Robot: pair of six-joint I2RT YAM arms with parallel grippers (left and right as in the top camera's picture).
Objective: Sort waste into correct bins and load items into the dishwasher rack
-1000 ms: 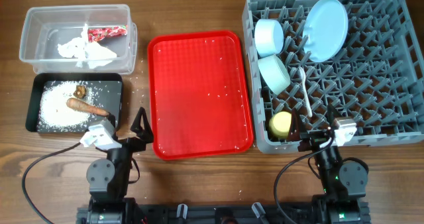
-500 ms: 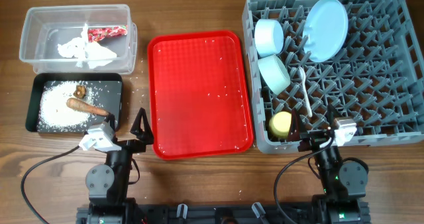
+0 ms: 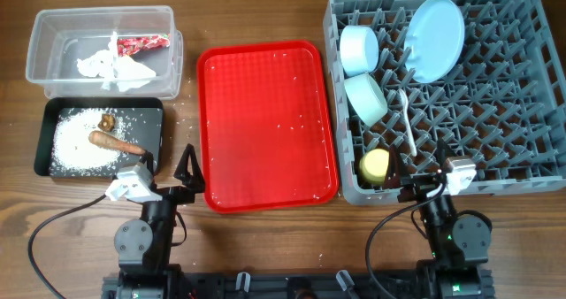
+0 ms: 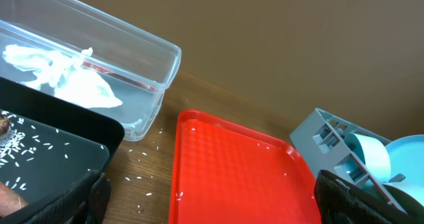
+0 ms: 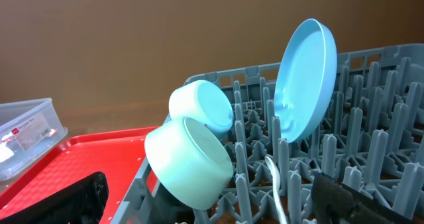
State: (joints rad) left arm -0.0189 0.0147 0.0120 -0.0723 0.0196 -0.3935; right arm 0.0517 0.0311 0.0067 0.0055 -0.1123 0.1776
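Note:
The grey dishwasher rack (image 3: pixel 513 113) holds the pale blue plate (image 3: pixel 435 38), pale blue bowl (image 3: pixel 359 49), pale green-white bowl (image 3: pixel 365 98), white spoon (image 3: pixel 407 122) and yellow cup (image 3: pixel 374 164). The clear tub (image 3: pixel 102 13) holds the white tissue (image 3: pixel 115 66) and red wrapper (image 3: pixel 141 43). The black tray (image 3: pixel 42 140) holds rice (image 3: pixel 75 144), the brown stick (image 3: pixel 115 142) and the brown lump (image 3: pixel 108 121). My left gripper (image 3: pixel 168 168) is open and empty, between the black tray and the red tray. My right gripper (image 5: pixel 212 204) is open and empty at the rack's front edge.
The red serving tray (image 3: pixel 265 113) lies in the middle with a few rice grains on it. Loose grains lie on the wood (image 4: pixel 142 177) beside the black tray. The right wrist view shows the plate (image 5: pixel 305 78) upright among pegs and both bowls (image 5: pixel 189 159) tilted.
My left gripper has barely moved. The right arm and all objects have not moved.

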